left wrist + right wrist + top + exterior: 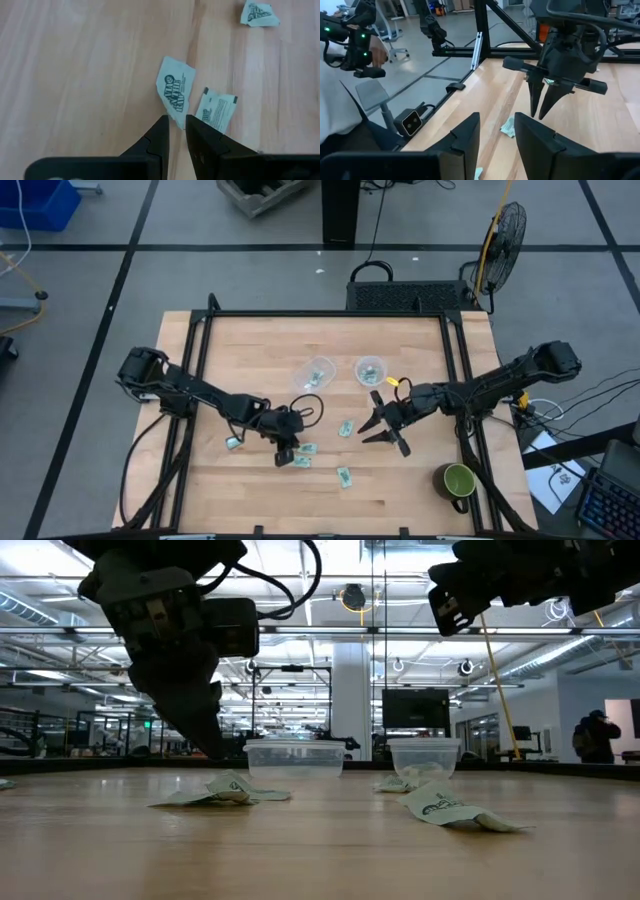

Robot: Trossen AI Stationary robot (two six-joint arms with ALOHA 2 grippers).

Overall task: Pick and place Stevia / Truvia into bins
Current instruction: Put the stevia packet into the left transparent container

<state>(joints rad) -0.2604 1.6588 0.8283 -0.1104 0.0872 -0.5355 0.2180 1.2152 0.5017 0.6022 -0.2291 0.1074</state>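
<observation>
Several pale green and white Stevia sachets lie flat on the wooden table: a pair (303, 456), single ones (345, 428) (344, 476) (232, 442). Two clear cups (315, 373) (370, 368) stand toward the far side, each with something pale green inside. My left gripper (285, 450) points down just over the pair. In the left wrist view its fingers (177, 127) stand a narrow gap apart over the near corner of one sachet (175, 90). A second sachet (216, 111) lies beside it. My right gripper (385, 430) is open, empty and raised.
A green mug (458, 480) stands at the near right. A dark frame rail (455, 370) runs along the table's sides. Bare wood lies at the near left. In the right wrist view a person's hands hold a controller (357, 55) beyond the table.
</observation>
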